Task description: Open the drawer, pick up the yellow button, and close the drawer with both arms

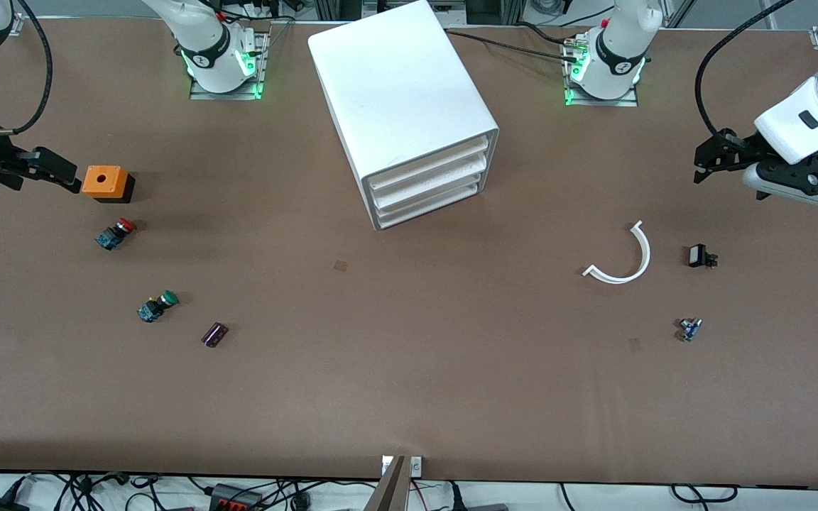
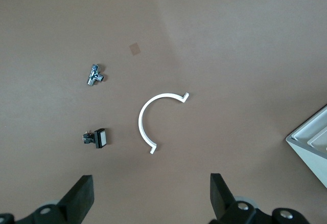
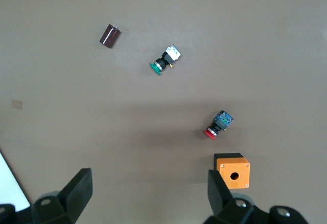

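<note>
The cabinet [image 1: 403,106] sits mid-worktop with the top drawer [image 1: 429,162] pushed in like the two below; its contents and the button are hidden. Left gripper [image 2: 152,198] hangs spread wide above the white curved clip [image 2: 153,117], right gripper [image 3: 148,196] equally wide beside the orange box [image 3: 233,170].

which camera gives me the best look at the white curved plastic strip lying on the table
The left wrist view: the white curved plastic strip lies near the picture's middle, its whole arc and both hooked ends plain. The front view shows it whole too, but smaller, toward the left arm's end of the table. The right wrist view misses it.
</note>
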Available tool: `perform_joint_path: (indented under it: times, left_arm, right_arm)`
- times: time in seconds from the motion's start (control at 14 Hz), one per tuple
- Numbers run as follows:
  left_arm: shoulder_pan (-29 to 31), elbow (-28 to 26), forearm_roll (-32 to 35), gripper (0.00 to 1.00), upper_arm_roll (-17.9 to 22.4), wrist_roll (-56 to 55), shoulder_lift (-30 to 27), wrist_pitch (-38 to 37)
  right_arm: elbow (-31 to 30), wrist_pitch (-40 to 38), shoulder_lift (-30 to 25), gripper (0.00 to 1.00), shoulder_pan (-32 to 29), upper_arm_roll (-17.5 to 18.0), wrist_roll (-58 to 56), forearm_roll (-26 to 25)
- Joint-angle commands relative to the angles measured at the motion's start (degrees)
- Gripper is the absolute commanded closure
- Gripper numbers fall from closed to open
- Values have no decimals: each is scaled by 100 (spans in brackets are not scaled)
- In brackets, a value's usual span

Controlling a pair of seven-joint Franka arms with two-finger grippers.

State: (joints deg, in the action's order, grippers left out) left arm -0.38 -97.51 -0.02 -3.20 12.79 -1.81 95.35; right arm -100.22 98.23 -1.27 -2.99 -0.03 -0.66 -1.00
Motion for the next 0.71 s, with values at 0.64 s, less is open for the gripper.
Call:
perform_joint_path:
  times: [0.64]
  left_arm:
    - [-14,171,-104,0,-5,-22,85,-95]
  right_arm:
    - [-41,82,-14,0,1,82,-83,-5]
